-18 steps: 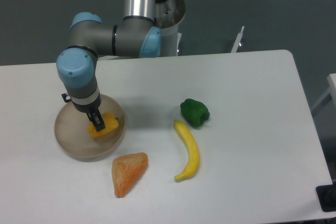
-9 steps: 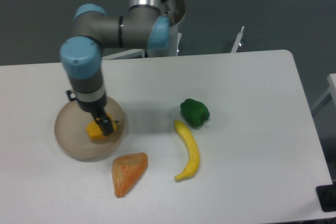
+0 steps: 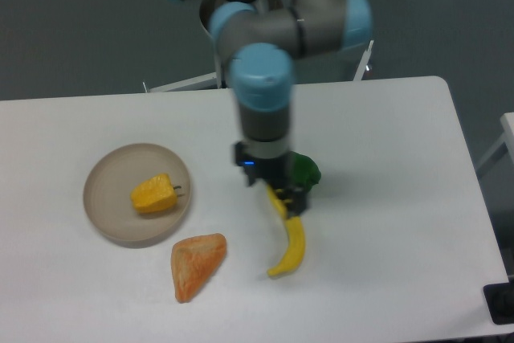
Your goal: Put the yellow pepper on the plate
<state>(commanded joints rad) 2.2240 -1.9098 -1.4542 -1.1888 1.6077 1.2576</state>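
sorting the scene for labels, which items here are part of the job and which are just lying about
Part of the job:
yellow pepper, lying on the plate
plate
gripper

Just lying about:
green pepper
long yellow banana-like item
orange wedge

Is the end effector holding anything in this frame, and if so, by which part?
Nothing is held. The end effector is over the long curved yellow banana-like item, while the chunky yellow-orange pepper lies free on the round beige plate.
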